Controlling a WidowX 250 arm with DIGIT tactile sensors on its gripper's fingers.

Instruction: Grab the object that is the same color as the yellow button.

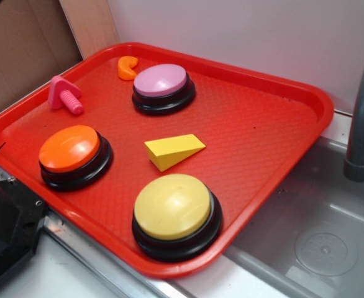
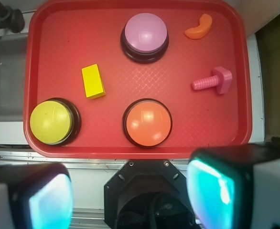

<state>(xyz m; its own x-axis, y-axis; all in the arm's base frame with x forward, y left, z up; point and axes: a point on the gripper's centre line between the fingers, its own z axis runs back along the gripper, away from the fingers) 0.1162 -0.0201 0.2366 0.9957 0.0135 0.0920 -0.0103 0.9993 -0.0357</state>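
One risk: my claw, spread wide and holding nothing, sits nearest the orange button; drifting there misses the yellow wedge.

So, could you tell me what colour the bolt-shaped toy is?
Pink; the bolt-shaped toy shows best in the wrist view.

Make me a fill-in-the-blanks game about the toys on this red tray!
1. The yellow wedge lies on its own, touching ____ of the buttons.
2. The orange curved piece lies nearest the ____ button.
3. The pink bolt lies on its ____.
4. The tray holds ____ buttons.

Missing words: none; lilac; side; three.
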